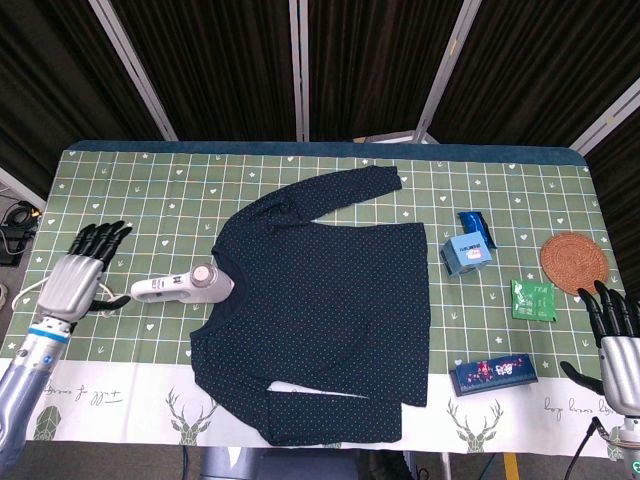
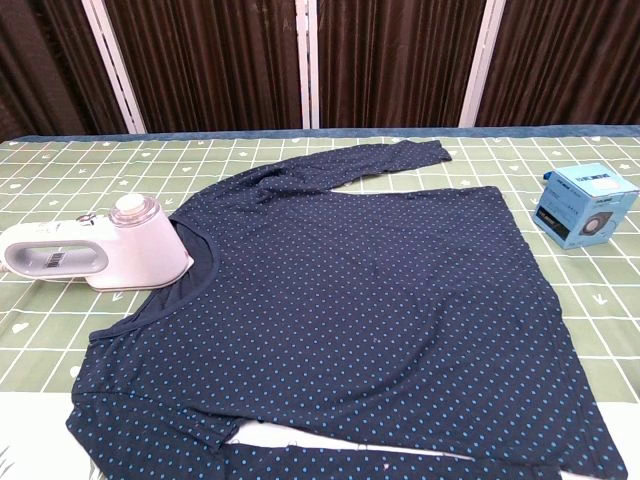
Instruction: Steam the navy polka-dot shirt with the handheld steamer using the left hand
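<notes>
The navy polka-dot shirt [image 1: 320, 300] [image 2: 350, 300] lies spread flat on the green checked tablecloth, neckline to the left. The white handheld steamer [image 1: 185, 287] [image 2: 95, 255] stands upright on its base at the collar, its head touching the neckline. My left hand [image 1: 75, 275] is well to the left of the steamer, fingers spread, holding nothing; the chest view does not show it. My right hand [image 1: 615, 335] hovers at the table's right edge, fingers spread and empty.
A light blue box [image 1: 468, 253] [image 2: 585, 205] stands right of the shirt. Further right lie a round woven coaster [image 1: 573, 260], a green packet [image 1: 532, 299] and a dark blue flat box [image 1: 492, 373]. A white cord [image 1: 45, 283] runs off the left edge.
</notes>
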### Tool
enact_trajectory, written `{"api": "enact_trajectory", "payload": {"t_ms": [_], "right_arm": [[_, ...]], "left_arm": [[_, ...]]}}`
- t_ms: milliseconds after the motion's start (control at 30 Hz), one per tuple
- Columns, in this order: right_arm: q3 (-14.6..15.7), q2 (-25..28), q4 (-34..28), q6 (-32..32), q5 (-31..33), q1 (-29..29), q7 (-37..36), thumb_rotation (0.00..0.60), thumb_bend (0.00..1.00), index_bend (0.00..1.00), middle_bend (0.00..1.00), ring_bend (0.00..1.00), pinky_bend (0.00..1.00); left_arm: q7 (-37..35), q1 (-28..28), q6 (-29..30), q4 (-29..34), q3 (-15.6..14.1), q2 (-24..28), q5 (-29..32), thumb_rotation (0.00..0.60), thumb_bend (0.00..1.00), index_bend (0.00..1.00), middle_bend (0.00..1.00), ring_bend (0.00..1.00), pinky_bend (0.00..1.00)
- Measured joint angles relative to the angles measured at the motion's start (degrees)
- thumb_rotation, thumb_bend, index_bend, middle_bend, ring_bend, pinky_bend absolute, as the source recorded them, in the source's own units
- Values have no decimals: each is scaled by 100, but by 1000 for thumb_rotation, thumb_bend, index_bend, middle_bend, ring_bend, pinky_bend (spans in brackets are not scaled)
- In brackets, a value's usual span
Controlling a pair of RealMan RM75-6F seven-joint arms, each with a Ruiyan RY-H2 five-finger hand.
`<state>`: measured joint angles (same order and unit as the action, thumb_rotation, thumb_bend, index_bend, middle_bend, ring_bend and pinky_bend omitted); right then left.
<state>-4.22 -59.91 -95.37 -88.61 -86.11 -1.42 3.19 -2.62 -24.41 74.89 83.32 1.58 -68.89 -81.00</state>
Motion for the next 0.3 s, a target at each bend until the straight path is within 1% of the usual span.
{"api": "enact_trajectory", "payload": {"t_ms": [167, 233, 300], "right_arm": [[17, 23, -15, -106, -118, 31, -23, 600, 0, 0, 0, 0, 0], [29, 40, -19, -157, -169, 51, -40, 600, 0, 0, 0, 0, 0], [33, 46, -16, -196, -203, 64, -42, 600, 0, 0, 0, 0, 0]], "left_arm": [[404, 669, 930, 627, -93, 359, -76, 600, 0, 0, 0, 0, 0], [541, 952, 1233, 875, -171, 468, -128, 600, 0, 0, 0, 0, 0], [673, 1148, 1377, 1081, -258, 559, -165, 600, 0, 0, 0, 0, 0]]}}
